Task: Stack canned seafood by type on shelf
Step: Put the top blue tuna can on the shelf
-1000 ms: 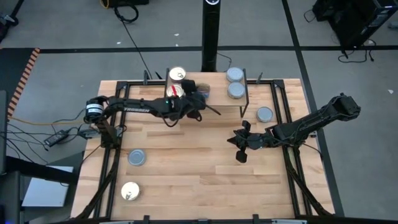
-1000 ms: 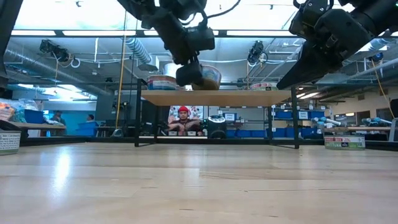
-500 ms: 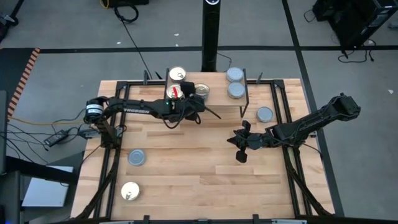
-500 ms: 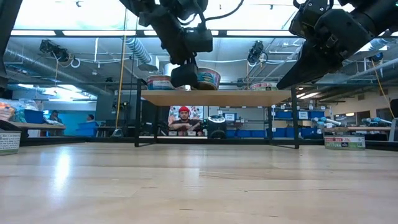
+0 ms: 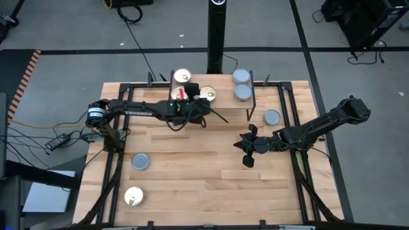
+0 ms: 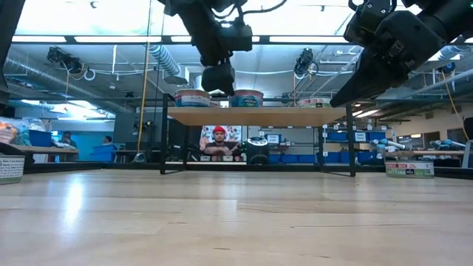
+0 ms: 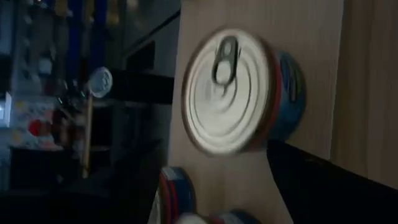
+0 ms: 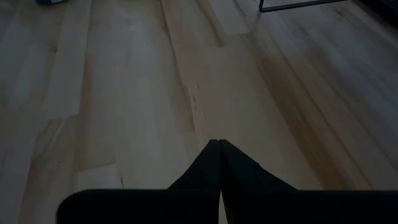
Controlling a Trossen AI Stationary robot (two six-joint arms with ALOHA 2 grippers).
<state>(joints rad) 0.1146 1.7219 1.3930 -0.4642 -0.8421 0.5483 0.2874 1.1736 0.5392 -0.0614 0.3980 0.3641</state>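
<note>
Left gripper [image 5: 197, 101] above shelf [image 5: 220, 102], fingers spread, empty, just beside gold-lidded tin [image 5: 208, 94] resting on the board near another gold tin [image 5: 182, 77]. Right gripper [image 5: 246, 145] over tabletop [image 5: 192, 172], fingers pressed together, empty.

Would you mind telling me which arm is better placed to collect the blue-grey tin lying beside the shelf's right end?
Right, probably. The right gripper hovers shut over bare tabletop near the blue-grey-lidded round tin, while the left gripper is over the light-wood shelf by the gold pull-tab tin.
</note>
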